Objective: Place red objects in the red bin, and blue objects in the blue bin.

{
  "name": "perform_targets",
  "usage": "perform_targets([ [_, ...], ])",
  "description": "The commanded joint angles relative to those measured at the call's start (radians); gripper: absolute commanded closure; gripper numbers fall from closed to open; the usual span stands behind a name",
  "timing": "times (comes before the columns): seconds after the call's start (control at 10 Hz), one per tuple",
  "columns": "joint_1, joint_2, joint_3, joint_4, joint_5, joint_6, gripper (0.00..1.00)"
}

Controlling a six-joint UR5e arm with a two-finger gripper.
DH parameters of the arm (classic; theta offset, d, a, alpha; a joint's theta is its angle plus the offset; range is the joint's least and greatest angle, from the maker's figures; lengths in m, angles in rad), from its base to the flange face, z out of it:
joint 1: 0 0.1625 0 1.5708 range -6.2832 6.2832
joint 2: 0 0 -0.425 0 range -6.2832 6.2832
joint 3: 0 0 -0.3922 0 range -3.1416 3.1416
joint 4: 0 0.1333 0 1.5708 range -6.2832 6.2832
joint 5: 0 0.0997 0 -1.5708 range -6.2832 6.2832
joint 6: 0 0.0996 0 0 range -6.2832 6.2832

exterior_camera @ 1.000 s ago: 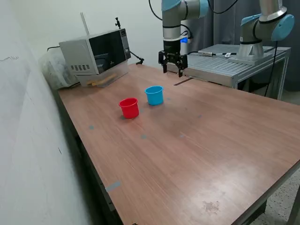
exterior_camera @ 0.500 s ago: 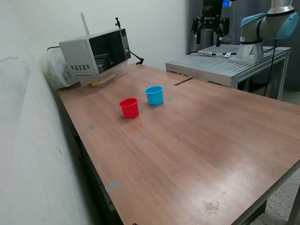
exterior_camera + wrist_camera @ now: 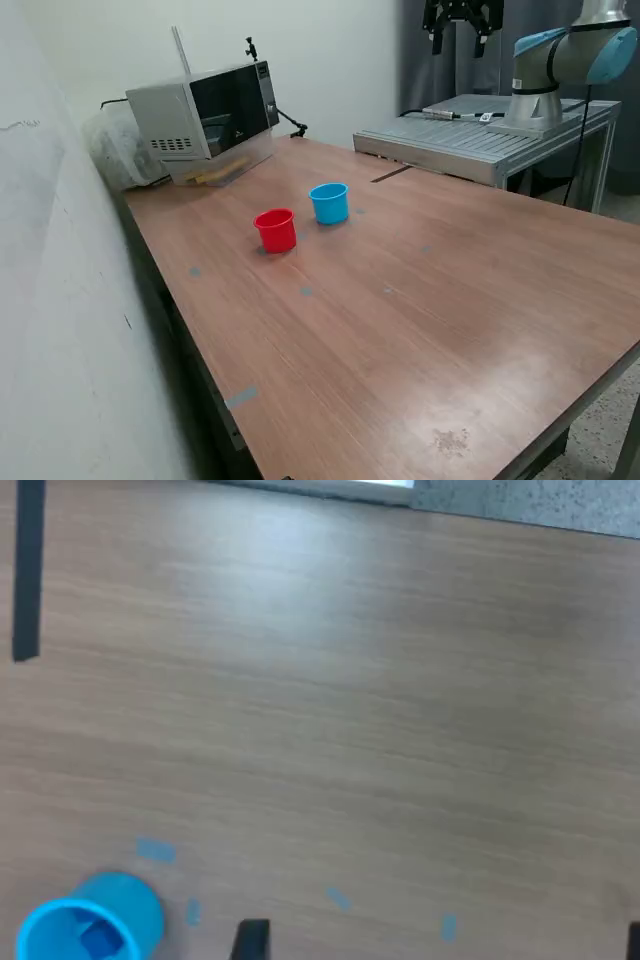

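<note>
The gripper [image 3: 461,38] hangs high above the wooden table top, well apart from both cups; its fingers point down and stand spread, with nothing between them, so it is parted and empty.

Both cups lie below it and well toward the exterior view's left; any coming move would seem to turn on a long descent that way.

The light blue cup [image 3: 329,203] stands upright, nearer the gripper; the wrist view looks down into it [image 3: 92,928] and shows a darker blue piece at its bottom, likely a cube, though too blurred to count.

The red cup [image 3: 276,230] stands upright just beside it, toward the microwave-side edge; its inside is hidden.

No loose cubes show on the wood; only faint blue tape marks [image 3: 155,851]; so the sorting looks done or nearly so.
</note>
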Motion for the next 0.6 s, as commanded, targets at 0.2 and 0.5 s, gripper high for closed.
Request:
perform_targets([
  [0.2,-0.062,-0.028,-0.145,0.119,-0.002,0.007,0.00],
  [0.5,-0.142,-0.036,-0.127,0.165,0.003,-0.002,0.00],
])
